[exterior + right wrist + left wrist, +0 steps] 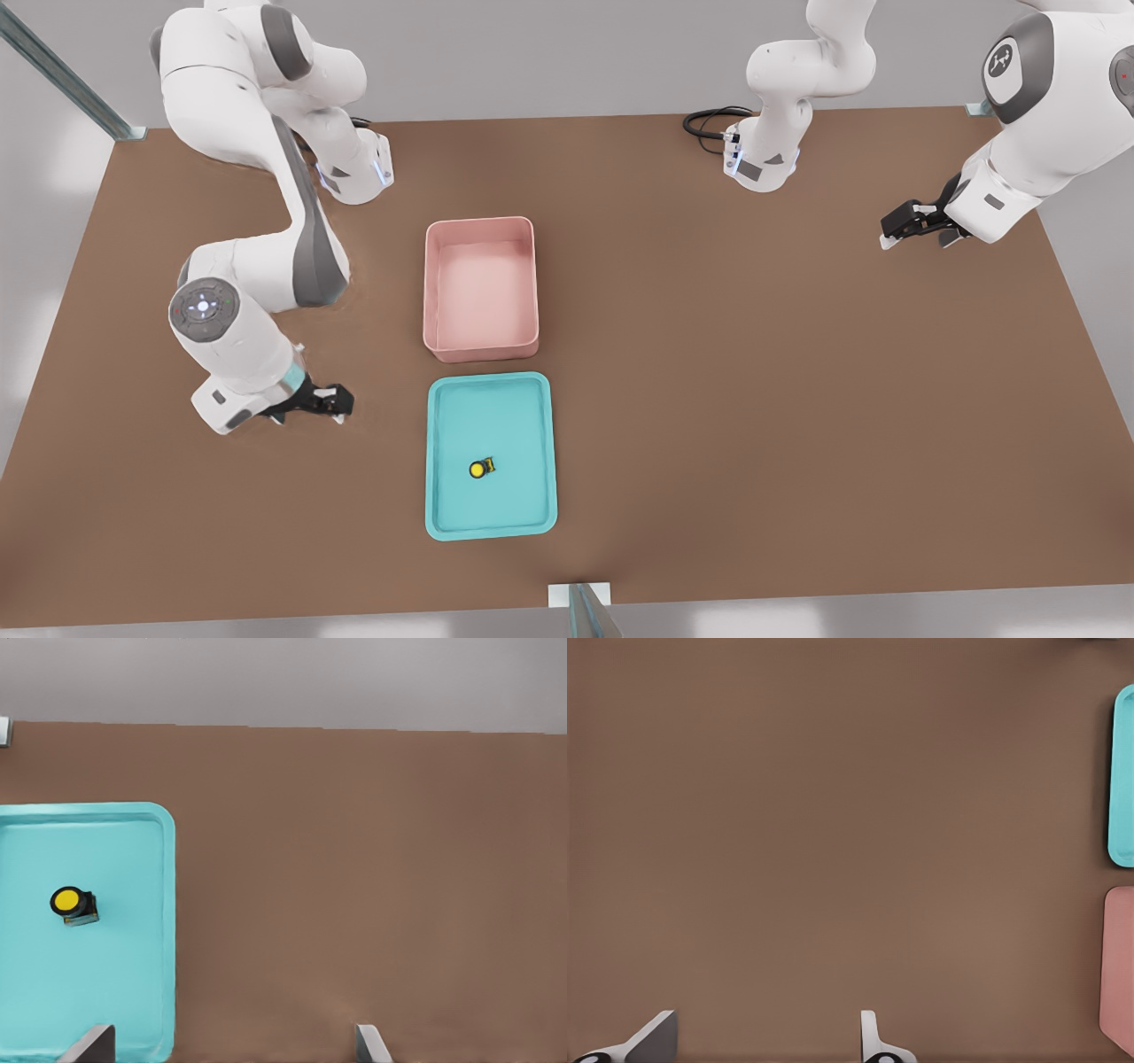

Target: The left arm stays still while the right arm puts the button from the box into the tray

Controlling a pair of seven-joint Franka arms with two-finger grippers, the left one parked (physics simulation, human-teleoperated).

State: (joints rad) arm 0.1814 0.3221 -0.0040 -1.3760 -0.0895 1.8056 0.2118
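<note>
The yellow-topped button (481, 468) (71, 904) lies on the floor of the teal tray (518, 416) (124, 983), near its middle. Just behind the tray in the front view stands the pink box (481, 288), with nothing inside it. My gripper (332, 403) (230, 1047) hangs high over the brown table at the front view's left of the tray, apart from it. Its fingers are spread wide and open, holding nothing. The left wrist view catches only edges of the tray (1123, 780) and of the box (1121, 966).
The parked arm's gripper (917, 221) hovers at the front view's far right. A black cable (709, 120) loops by that arm's base at the back. A metal post (580, 607) stands at the table's near edge.
</note>
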